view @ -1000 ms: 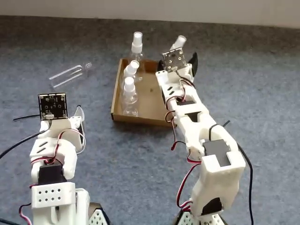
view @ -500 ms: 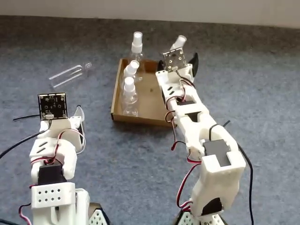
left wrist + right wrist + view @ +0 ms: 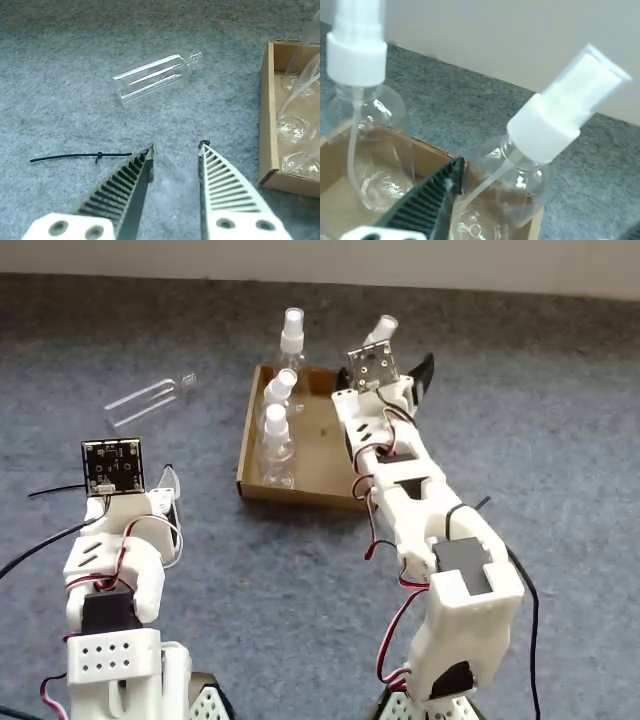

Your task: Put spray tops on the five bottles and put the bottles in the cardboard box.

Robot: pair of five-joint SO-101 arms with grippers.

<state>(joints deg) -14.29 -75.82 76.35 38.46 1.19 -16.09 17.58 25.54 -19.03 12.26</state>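
Nearest, at the lower left of the high view, the left gripper point(image 3: 176, 148) hung open over the grey carpet point(image 3: 250, 570). It held nothing. One thin black tie point(image 3: 80, 158) lay on the carpet just by its fingers.

A bit farther on, at the upper left, one bottle with no top point(image 3: 150, 400) lay on its side on the carpet. It was well apart from the box point(image 3: 300, 492).

There was one box, in the middle of the high view. Two bottles with white tops point(image 3: 277, 440) stood inside it along its left wall, one behind the other. A third bottle with a top point(image 3: 292, 340) stood at the far left corner of the box.

The right arm lay across the right side of the box. The right gripper point(image 3: 396, 356) was at the far right corner, and its fingers were spread wide. A fourth bottle with a top point(image 3: 515, 190) leaned between them. I could not tell if a finger touched it.

That made five bottles and four tops.
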